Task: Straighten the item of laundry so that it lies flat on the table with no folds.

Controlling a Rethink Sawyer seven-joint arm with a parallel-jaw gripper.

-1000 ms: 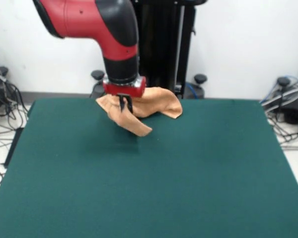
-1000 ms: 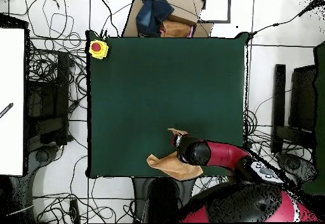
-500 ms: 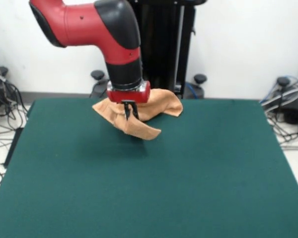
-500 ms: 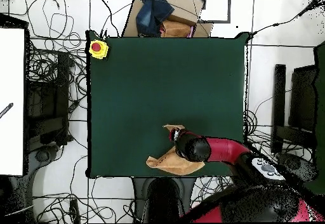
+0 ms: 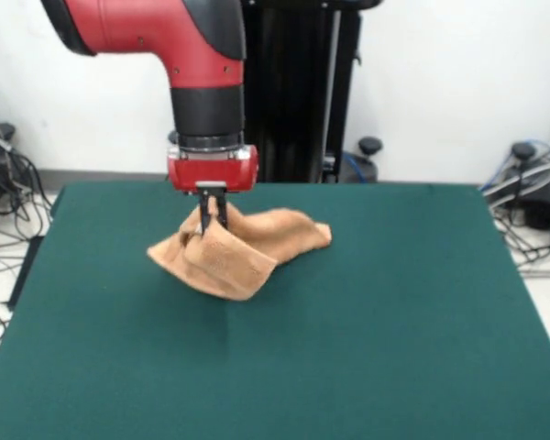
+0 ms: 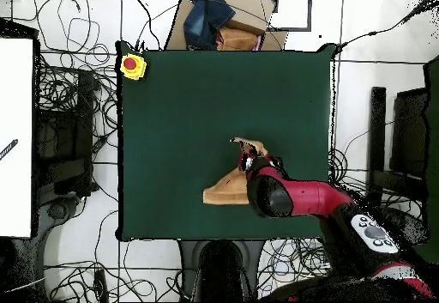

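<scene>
Towel (image 5: 229,252) bunched on table (image 5: 367,312), pinched by tool (image 5: 209,220).

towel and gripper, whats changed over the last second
The gripper, shut on the towel, has dragged it off the table's robot-side edge toward the middle. The towel stays bunched and folded, pinched at one raised part. The yellow box with the red button has not moved.

Orange-tan towel (image 5: 229,252) on dark green table (image 5: 367,321); red-and-black arm (image 5: 197,64).
</scene>
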